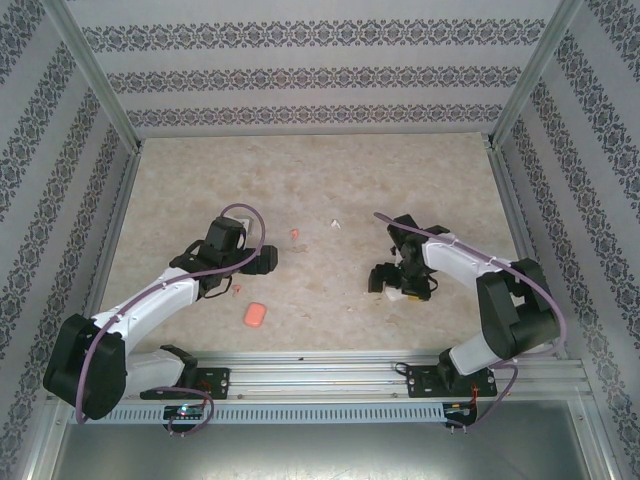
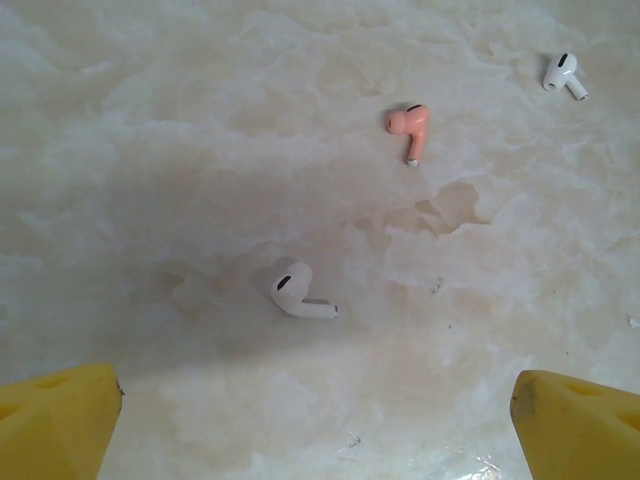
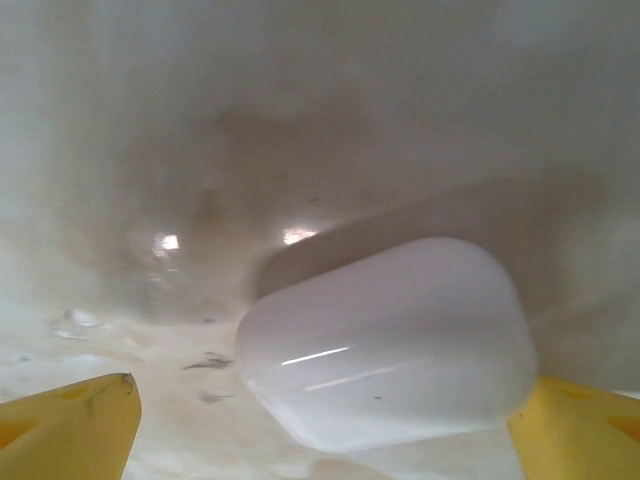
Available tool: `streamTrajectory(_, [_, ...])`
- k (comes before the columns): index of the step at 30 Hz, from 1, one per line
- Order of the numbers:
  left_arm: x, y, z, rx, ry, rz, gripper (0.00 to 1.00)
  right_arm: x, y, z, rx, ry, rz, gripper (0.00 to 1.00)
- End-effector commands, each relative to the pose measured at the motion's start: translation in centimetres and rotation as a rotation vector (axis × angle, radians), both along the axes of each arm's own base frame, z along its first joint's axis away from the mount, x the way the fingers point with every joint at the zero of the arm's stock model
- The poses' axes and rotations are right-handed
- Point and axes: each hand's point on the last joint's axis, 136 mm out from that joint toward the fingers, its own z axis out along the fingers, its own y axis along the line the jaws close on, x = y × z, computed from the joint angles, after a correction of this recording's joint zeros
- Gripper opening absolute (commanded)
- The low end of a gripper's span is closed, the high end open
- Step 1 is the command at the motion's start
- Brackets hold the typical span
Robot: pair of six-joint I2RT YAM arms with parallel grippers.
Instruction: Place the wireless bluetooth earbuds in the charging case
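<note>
Left gripper (image 2: 315,392) is spread wide, nothing in it. The white earbud (image 2: 295,292) lies just ahead, roughly centred between the tips, stem pointing right. Right gripper (image 3: 320,400) is open with the white case (image 3: 385,340) between its fingers, so the left arm's nearer.

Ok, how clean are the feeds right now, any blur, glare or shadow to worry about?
Left wrist: sharp, near white earbud, salmon earbud and far white earbud all crisp; soft shadow across the table. Right wrist: out of focus, white case hazy, two glare spots behind it. Top external: evenly lit, earbuds mere specks.
</note>
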Motion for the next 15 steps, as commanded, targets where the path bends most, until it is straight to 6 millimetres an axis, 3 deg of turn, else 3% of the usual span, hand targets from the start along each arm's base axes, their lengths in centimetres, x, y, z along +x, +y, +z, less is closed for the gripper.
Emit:
streamTrajectory(1, [0.2, -0.2, 0.3, 0.002, -0.026, 0.005, 1.0, -0.1, 3.6, 0.1, 0.128, 0.027, -0.067, 0.93])
streamTrajectory(5, [0.1, -0.9, 0.2, -0.015, -0.029, -0.029, 1.0, 0.3, 6.6, 0.5, 0.183, 0.02, -0.067, 0.93])
streamTrajectory(8, [-0.2, -3.2, 0.8, -0.023, -0.082, -0.165, 1.0, 0.6, 7.3, 0.9, 0.175, 0.019, -0.052, 0.93])
streamTrajectory(15, [-3.4, -10.9, 2.9, 0.058, -0.309, -0.683, 1.0, 1.5, 4.6, 4.2, 0.159, -0.041, -0.067, 0.94])
